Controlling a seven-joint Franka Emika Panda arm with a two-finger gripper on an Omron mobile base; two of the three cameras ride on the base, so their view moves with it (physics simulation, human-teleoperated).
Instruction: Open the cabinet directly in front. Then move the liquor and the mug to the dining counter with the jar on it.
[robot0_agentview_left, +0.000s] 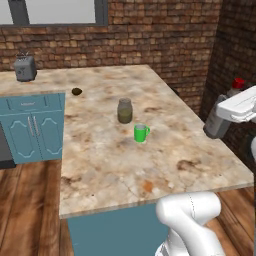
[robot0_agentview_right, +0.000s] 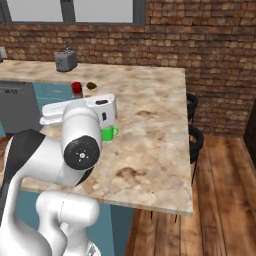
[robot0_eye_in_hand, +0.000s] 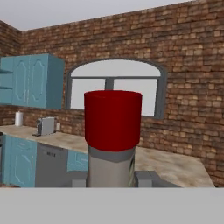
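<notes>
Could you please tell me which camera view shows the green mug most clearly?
The left base view: the mug stands fully visible on the dining counter near the jar. In the right base view the arm hides a small part of it. The hand view looks at the liquor instead.

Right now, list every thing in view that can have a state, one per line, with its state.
liquor: upright, red cap on, held in the pincer, off the counter.
pincer: shut on the liquor.
mug: upright on the dining counter, near the jar.
jar: upright on the dining counter, lid on.
base cabinet doors: shut.
toaster: upright on the far counter.
</notes>
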